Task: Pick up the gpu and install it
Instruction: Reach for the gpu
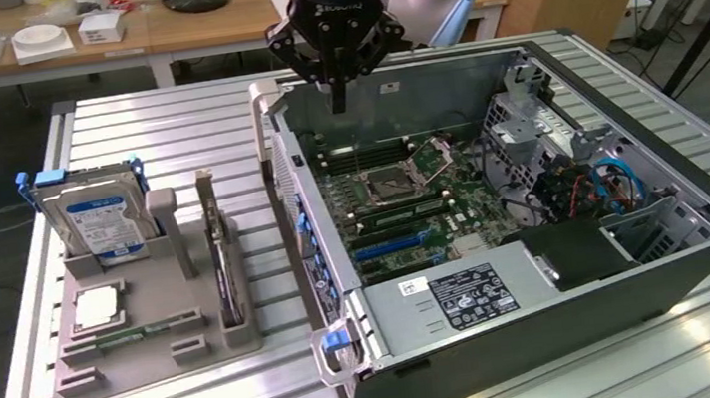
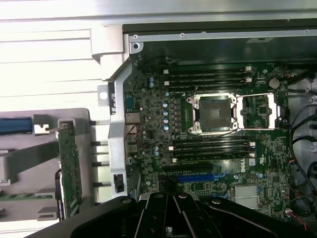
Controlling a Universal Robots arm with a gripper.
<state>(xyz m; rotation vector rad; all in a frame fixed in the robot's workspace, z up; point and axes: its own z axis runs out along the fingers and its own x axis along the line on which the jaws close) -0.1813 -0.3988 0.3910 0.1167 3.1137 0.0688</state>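
Observation:
The gpu (image 1: 218,260) stands on edge in a slot of the grey holder (image 1: 147,368), to the exterior view's left of the open computer case (image 1: 682,252). In the wrist view the gpu (image 2: 69,168) appears as a thin green board beside the case's rear panel. My gripper (image 1: 338,95) hangs above the far end of the case, over the motherboard (image 1: 396,204), well away from the gpu. Its fingers are shut together with nothing between them. The gripper (image 2: 170,229) looks straight down on the motherboard (image 2: 208,144) and its empty processor socket.
The holder also carries a hard drive (image 1: 97,223) with a blue-white label, a processor chip (image 1: 97,307) and a memory stick (image 1: 142,332). Inside the case are a power supply (image 1: 467,297), drive cages and cables (image 1: 594,182). Everything rests on a slatted metal table (image 1: 158,121).

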